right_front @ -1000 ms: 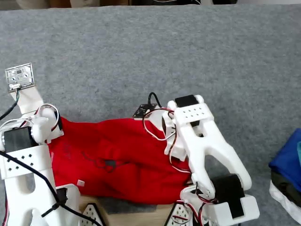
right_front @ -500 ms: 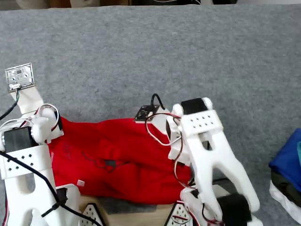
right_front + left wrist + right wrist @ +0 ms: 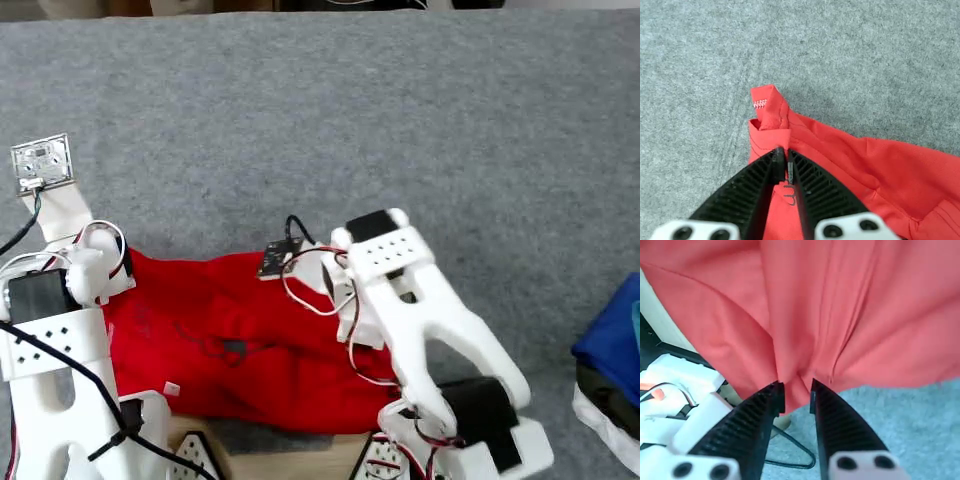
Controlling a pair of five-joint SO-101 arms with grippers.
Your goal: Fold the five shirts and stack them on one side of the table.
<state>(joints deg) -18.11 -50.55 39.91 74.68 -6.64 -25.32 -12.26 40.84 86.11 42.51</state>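
The left gripper [image 3: 782, 152] is clenched almost completely, its two black ribbed fingers [image 3: 752, 182] nipping a corner of the red shirt [image 3: 850, 160] where the hem is turned over and a short run of white stitching shows just past the tips. The right gripper [image 3: 796, 387] stands a narrow gap apart, and the red shirt [image 3: 840, 305] and the table show through that gap, so it is holding nothing, over a creased edge from which folds fan outward. In the high view the left arm [image 3: 50, 350] stands at one end of the red shirt [image 3: 230, 340] and the right arm [image 3: 420, 310] leans over its other end, with looping wires draped above the fabric. The shirt lies on a grey, felt-like table cover [image 3: 300, 120] that stretches bare well beyond the garment's far side, and a strip of pale wood [image 3: 280, 462] shows at the shirt's near edge between the arm bases. Well apart from the shirt, past the right arm, sits a pile of folded clothes [image 3: 610, 360] with blue on top, something dark under it and white lowest. The shirt itself is spread in a long, rumpled band between the two arms, creased through the middle, with a small dark mark and a small white tag visible on it.
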